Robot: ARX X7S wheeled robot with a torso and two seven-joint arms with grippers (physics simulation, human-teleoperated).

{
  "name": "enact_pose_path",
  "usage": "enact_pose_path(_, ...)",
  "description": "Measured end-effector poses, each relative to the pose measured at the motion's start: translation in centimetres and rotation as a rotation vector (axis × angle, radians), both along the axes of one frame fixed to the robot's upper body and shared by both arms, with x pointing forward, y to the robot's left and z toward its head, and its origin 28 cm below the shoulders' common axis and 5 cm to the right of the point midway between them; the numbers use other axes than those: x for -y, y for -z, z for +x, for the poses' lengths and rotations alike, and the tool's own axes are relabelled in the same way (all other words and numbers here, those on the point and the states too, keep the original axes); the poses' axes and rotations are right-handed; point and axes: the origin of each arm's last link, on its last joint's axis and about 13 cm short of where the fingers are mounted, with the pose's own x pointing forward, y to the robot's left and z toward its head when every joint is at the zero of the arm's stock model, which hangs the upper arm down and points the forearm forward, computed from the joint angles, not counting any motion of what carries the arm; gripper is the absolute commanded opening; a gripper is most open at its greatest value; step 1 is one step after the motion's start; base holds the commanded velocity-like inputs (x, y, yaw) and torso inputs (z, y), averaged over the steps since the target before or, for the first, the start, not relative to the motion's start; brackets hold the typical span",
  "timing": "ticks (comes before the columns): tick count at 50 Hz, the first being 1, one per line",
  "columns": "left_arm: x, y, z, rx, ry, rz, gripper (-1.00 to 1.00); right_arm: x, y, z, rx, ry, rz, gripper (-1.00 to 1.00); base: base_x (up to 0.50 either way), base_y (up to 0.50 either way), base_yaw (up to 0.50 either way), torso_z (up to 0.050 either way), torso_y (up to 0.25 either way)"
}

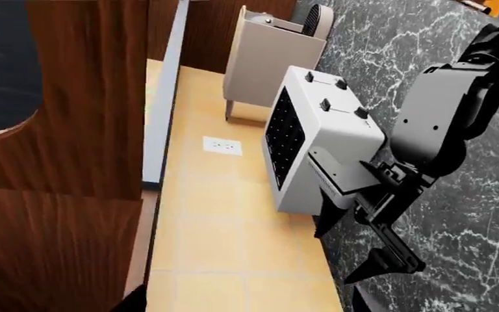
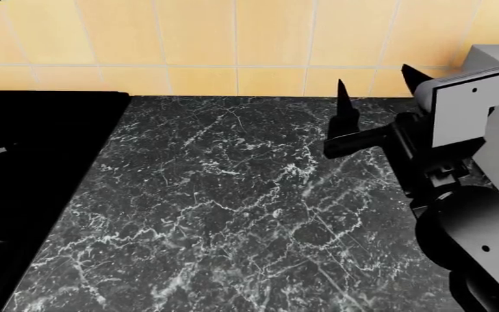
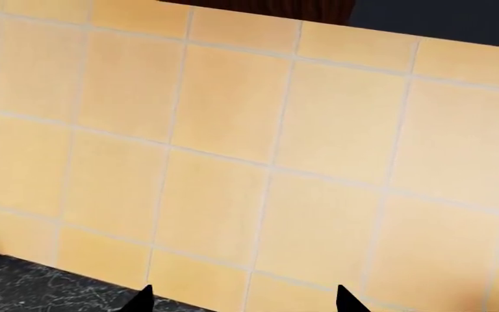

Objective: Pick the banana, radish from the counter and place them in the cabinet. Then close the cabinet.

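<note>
- Marble counter [image 2: 232, 214], dark with white veining, fills the head view beneath a yellow tiled wall [image 2: 232, 39]; a black stovetop [image 2: 33, 162] borders it at 9 o'clock.
- At 3 o'clock the right gripper [image 2: 375, 88] hangs over the back of the counter, its two black fingers spread wide and holding nothing, tips toward the tiles.
- Its own wrist camera sees mostly wall, with only the two fingertips [image 3: 141, 299] showing, well apart.
- From the left wrist camera, the same gripper appears beside a white toaster [image 1: 319, 140] that stands on the counter; dark wood cabinet panels [image 1: 67, 130] fill much of that frame.
- The left gripper shows only its two fingertips, wide apart in its own wrist view, so it is open.
- Neither the banana nor the radish is visible in any picture, so their bearing from the gripper and their long axes cannot be judged.
- A small orange-yellow patch at one corner of the left wrist view is too slight to identify.
- Judgement: the produce must be located before either arm can pick it up; only the right arm is over the counter.
</note>
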Motion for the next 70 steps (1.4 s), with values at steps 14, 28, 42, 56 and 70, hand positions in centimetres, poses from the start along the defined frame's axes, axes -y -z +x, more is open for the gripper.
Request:
enact_pose_path(14,-0.4,2.9,2.3,-0.147,-0.134,0.062,1.0,0.2,-0.1,-0.1,0.005,0.015,0.009,1.0,0.0,0.0,0.0,0.0,-0.003)
enact_pose_path(28,-1.1,6.0,4.4,-0.291,-0.26,0.064,1.0,0.4,-0.2,-0.3,0.013,0.031,0.005,1.0,0.0,0.0,0.0,0.0,-0.001)
enact_pose_path(42,-2.0,10.0,5.6,-0.44,-0.369,0.064,1.0,0.6,-2.0,-1.4,0.092,0.059,-0.001,1.0,0.0,0.0,0.0,0.0,0.0)
enact_pose_path(56,-3.0,13.3,5.7,-0.548,-0.442,0.051,1.0,1.7,-5.0,-3.7,0.211,0.101,0.033,1.0,0.0,0.0,0.0,0.0,0.0)
enact_pose_path(70,-4.2,16.2,5.9,-0.646,-0.53,0.038,1.0,2.7,-7.9,-6.4,0.349,0.118,0.066,1.0,0.0,0.0,0.0,0.0,0.0)
